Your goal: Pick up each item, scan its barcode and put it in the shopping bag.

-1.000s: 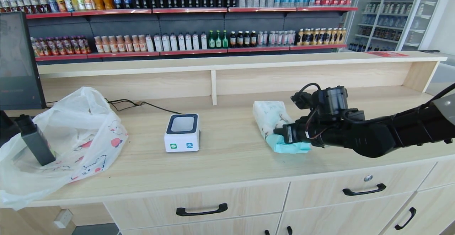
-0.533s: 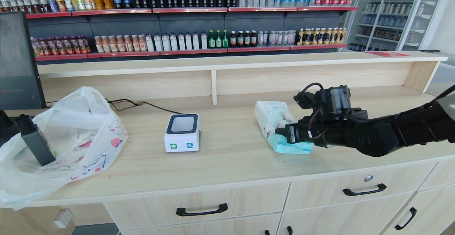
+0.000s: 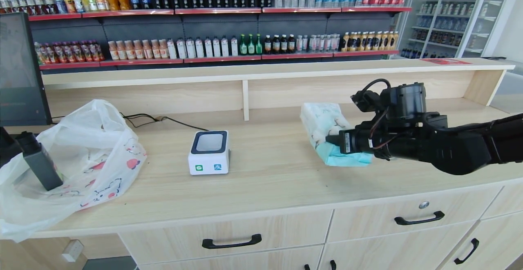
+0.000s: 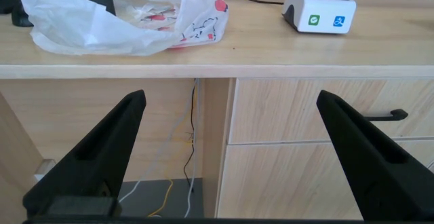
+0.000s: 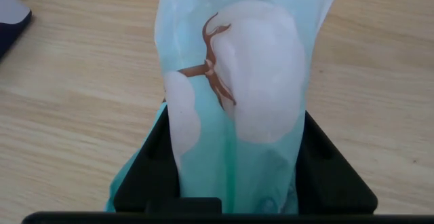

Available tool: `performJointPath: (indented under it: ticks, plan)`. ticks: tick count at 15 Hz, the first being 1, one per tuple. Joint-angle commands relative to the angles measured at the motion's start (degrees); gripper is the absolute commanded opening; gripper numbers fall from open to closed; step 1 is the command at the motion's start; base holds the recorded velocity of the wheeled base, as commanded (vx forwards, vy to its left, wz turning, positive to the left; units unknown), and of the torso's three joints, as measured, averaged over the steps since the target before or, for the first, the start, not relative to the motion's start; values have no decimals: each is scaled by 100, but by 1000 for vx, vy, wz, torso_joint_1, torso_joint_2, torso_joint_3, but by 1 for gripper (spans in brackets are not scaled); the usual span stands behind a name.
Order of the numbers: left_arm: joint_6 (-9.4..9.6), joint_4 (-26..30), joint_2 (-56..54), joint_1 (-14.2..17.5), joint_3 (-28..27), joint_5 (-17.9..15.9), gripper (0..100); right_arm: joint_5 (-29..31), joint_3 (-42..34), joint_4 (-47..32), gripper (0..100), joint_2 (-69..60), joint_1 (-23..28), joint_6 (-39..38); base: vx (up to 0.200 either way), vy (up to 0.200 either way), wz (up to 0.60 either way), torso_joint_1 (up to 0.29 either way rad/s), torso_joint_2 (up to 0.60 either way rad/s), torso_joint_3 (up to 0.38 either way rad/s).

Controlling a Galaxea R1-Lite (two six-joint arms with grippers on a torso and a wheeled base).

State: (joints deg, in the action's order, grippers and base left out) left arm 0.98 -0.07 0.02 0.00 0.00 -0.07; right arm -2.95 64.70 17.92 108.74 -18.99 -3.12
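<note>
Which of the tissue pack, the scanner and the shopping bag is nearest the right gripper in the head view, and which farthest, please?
1. The tissue pack, held in the right gripper.
2. The scanner, in the middle.
3. The shopping bag, at the far left.

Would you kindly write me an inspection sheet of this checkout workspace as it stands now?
Surface: wooden counter, drawers beneath.
Job's things: tissue pack in the right gripper; scanner mid-counter; shopping bag lying at the left.
Clutter: dark upright object at the bag.
Grippers: right gripper shut on the pack; left gripper open, low before the drawers.
Cables: black cable behind the scanner; wires hanging under the counter.
Surroundings: bottle shelves, glass-door fridge, monitor at left.
</note>
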Motion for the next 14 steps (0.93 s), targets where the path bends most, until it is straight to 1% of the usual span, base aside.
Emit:
performJointPath:
  ticks: [1,3,6,8,9,12,14]
  plan:
    - [-1,-1,-2,0,0,7,100,181,-194,36,0,-538,-26,31,0,0,0,0,0,0]
    - [-1,-1,-2,0,0,-1,100,357,-484,133,0,-907,-52,189,0,0,0,0,0,0]
    - [-1,-1,-2,0,0,-1,100,647,-1460,133,0,-1971,-201,233,0,0,0,0,0,0]
    - [-1,-1,-2,0,0,-1,100,708,-1864,124,0,-2533,-298,259,0,0,0,0,0,0]
    - [-1,-1,-2,0,0,-1,100,717,-2198,89,0,-3052,-351,409,0,0,0,0,0,0]
    - [-1,-1,-2,0,0,-1,100,708,-2734,80,0,-3728,-351,541,0,0,0,0,0,0]
    - [-1,-1,-2,0,0,-1,100,647,-2840,80,0,-3904,-351,505,0,0,0,0,0,0]
